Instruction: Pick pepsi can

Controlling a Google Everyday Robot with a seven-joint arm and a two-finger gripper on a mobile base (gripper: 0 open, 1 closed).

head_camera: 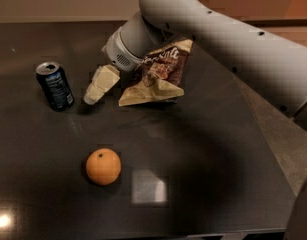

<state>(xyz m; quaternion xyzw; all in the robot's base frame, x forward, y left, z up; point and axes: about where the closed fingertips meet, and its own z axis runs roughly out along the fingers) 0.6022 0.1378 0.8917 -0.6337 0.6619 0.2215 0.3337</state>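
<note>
The pepsi can (55, 85) is a dark blue can with a silver top. It stands upright at the left of the dark table (208, 164). My gripper (93, 95) has cream fingers and hangs just right of the can, a short gap away, low over the table and pointing down-left. It holds nothing. My grey arm reaches in from the upper right.
An orange (103, 166) lies at the front left of the table. A brown and tan snack bag (158, 74) lies to the right of the gripper, partly under the arm. The table's right edge meets a grey floor (288, 149).
</note>
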